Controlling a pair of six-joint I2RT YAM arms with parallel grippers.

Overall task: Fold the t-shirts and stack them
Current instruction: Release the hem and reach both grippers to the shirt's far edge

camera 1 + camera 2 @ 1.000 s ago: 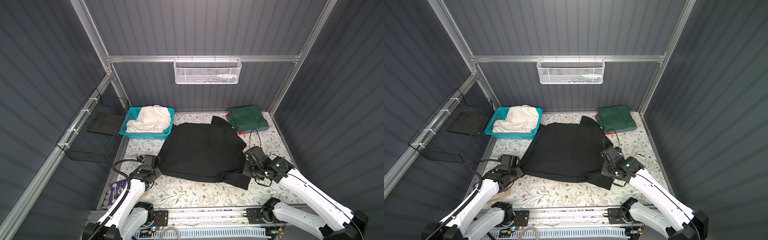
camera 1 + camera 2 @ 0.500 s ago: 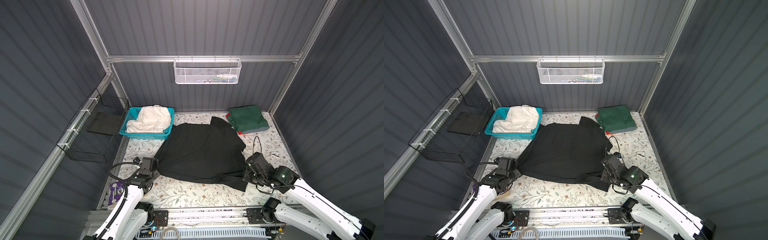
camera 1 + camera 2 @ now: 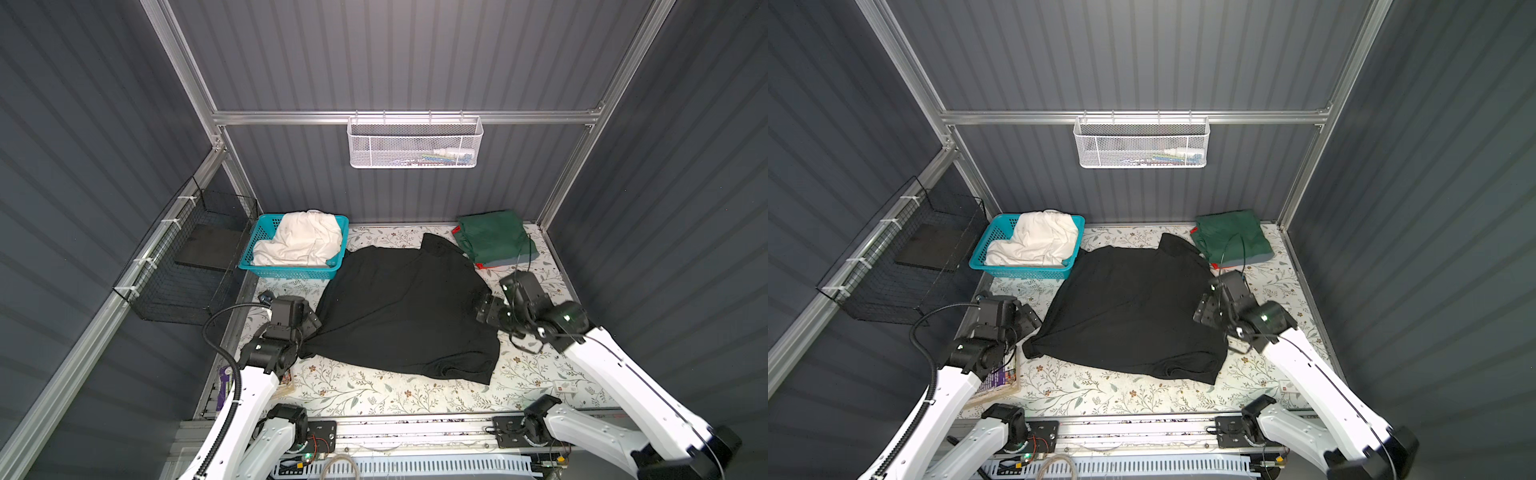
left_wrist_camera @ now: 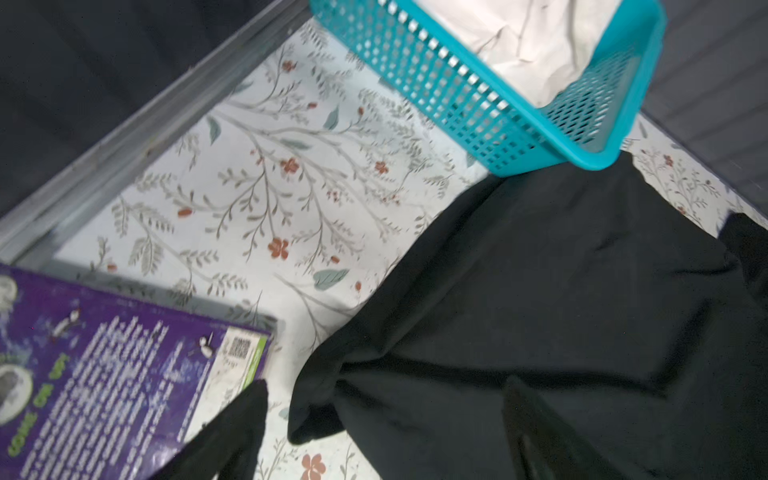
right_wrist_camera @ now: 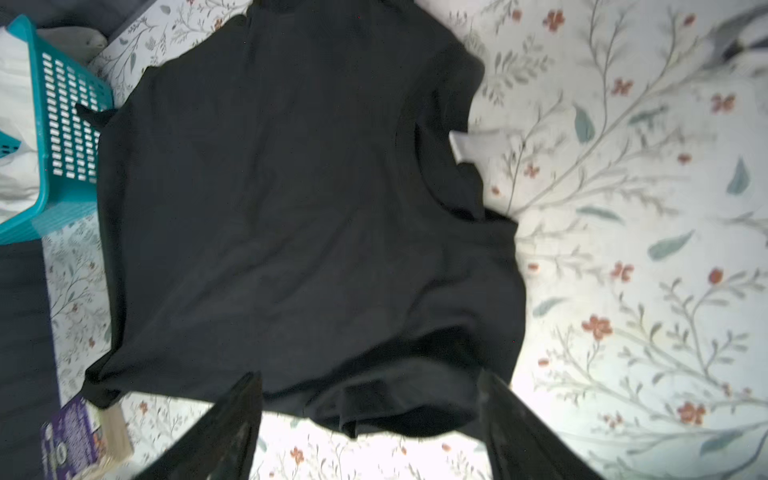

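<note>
A black t-shirt lies spread on the floral table in both top views. A folded dark green t-shirt sits at the back right, on top of a pile showing a grey edge and a bit of red. A cream-white t-shirt is bunched in the turquoise basket. My left gripper hangs open over the black shirt's left corner. Above its right edge my right gripper is open too. Neither holds any cloth.
A purple box lies at the table's front left edge. A black wire basket hangs on the left wall and a white mesh basket on the back wall. A small white card lies at the front right.
Both grippers were shut on the black shirt's side edges and have opened, letting it drop flat. Both have lifted off the cloth a little.
</note>
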